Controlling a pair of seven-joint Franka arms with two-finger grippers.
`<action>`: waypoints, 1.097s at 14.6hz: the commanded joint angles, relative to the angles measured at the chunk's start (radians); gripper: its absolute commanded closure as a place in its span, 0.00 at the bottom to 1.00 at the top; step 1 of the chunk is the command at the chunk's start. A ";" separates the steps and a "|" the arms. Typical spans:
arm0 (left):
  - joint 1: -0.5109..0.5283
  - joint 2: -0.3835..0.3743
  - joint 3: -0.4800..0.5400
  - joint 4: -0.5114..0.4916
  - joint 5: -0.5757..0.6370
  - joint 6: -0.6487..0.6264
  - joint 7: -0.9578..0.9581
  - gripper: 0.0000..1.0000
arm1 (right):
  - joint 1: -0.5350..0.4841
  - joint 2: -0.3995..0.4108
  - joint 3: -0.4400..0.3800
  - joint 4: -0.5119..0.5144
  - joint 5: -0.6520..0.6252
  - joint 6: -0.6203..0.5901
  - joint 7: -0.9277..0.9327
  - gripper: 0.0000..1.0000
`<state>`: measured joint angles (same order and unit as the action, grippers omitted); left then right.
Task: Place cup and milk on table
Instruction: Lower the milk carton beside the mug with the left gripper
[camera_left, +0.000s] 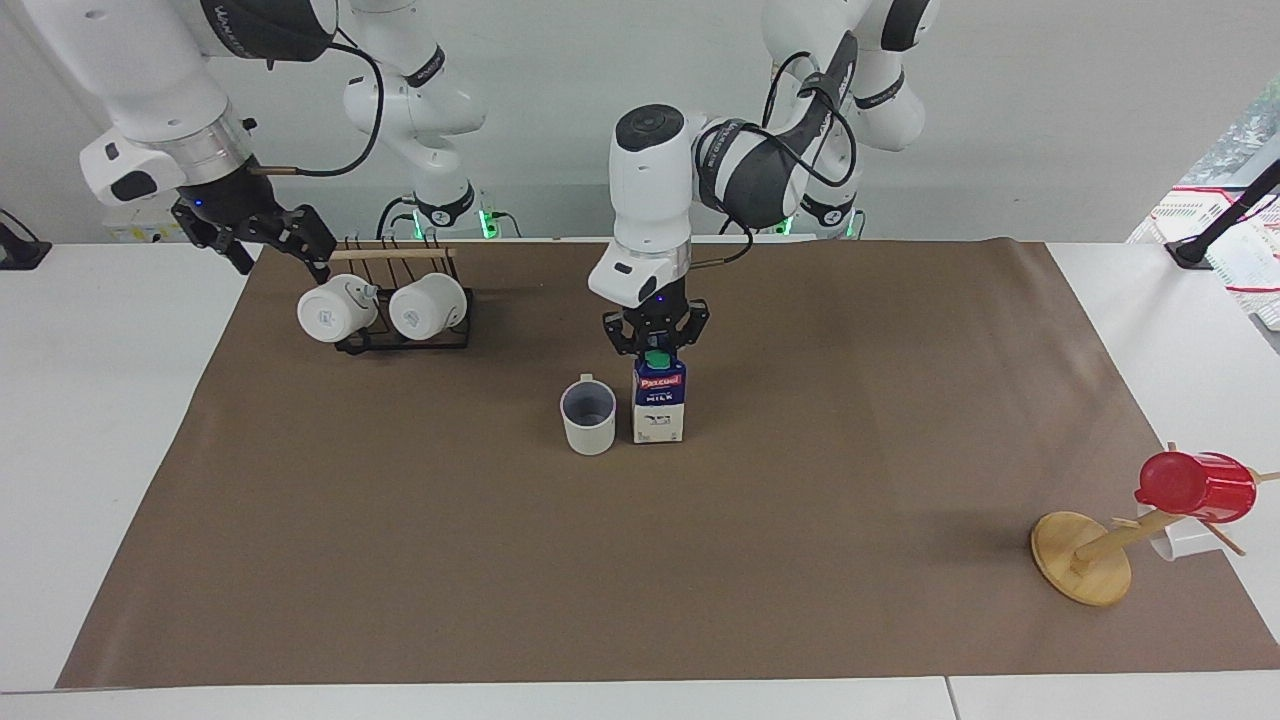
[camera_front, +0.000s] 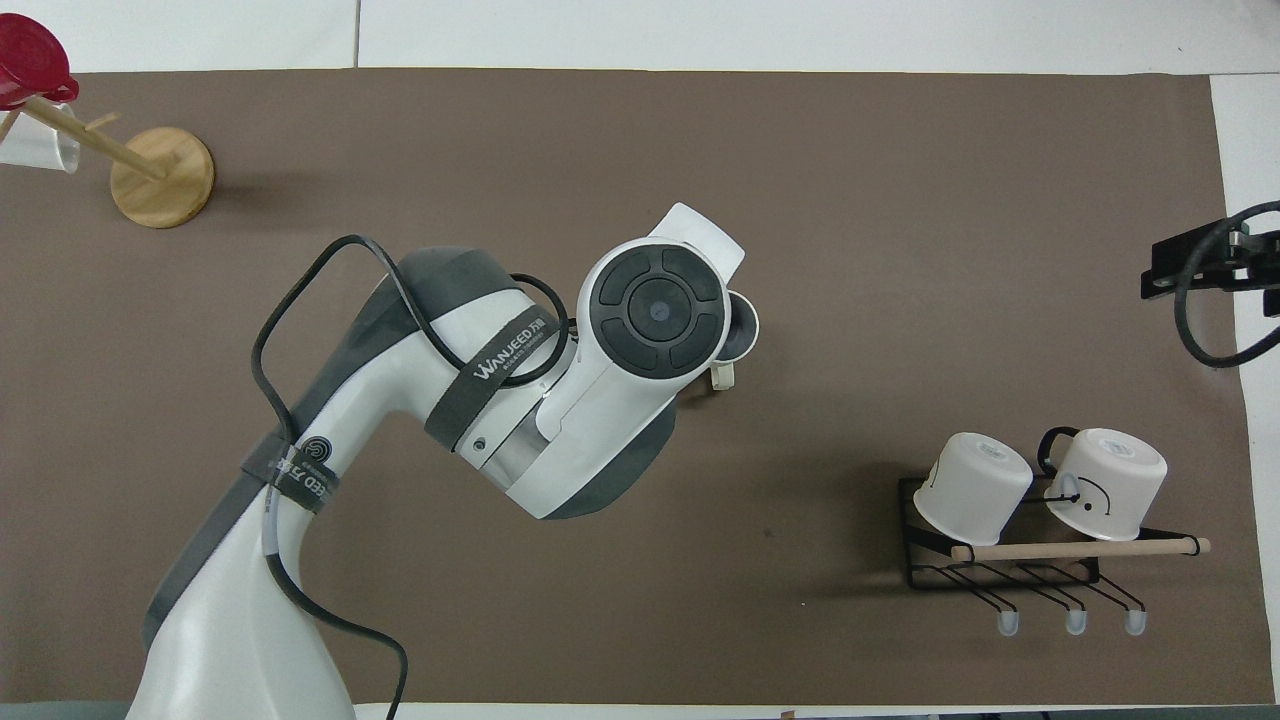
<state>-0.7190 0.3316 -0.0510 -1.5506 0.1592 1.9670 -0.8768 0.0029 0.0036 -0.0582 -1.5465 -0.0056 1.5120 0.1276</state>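
The milk (camera_left: 659, 408) stands upright on the brown paper sheet (camera_left: 400, 560) of the table (camera_left: 90, 420), close beside the cup (camera_left: 588, 415) on the side toward the left arm's end. My left gripper (camera_left: 656, 352) comes straight down and is shut on the carton's gable top, around the green cap. The cup stands upright and apart from the carton. In the overhead view the left arm hides the milk and covers part of the cup (camera_front: 742, 330). My right gripper (camera_left: 283, 262) is open and empty, raised over the paper's edge beside the mug rack; it also shows in the overhead view (camera_front: 1185, 272).
A black wire rack (camera_left: 405, 335) with two white mugs (camera_left: 335, 313) sits near the robots toward the right arm's end. A wooden cup tree (camera_left: 1085, 560) with a red cup (camera_left: 1195, 485) stands farther from the robots at the left arm's end.
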 joint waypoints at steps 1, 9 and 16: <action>-0.014 -0.017 0.011 -0.026 0.025 0.006 -0.027 1.00 | -0.018 -0.002 0.008 -0.006 -0.011 0.003 -0.025 0.00; 0.000 -0.016 0.010 -0.028 0.008 0.033 -0.033 1.00 | -0.018 -0.002 0.008 -0.009 -0.024 0.016 -0.091 0.00; 0.010 -0.016 0.013 -0.035 -0.007 0.050 -0.031 0.38 | -0.018 -0.004 0.009 -0.012 -0.020 0.016 -0.092 0.00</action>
<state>-0.7138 0.3316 -0.0472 -1.5552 0.1586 1.9924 -0.8997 -0.0039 0.0044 -0.0587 -1.5466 -0.0144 1.5140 0.0523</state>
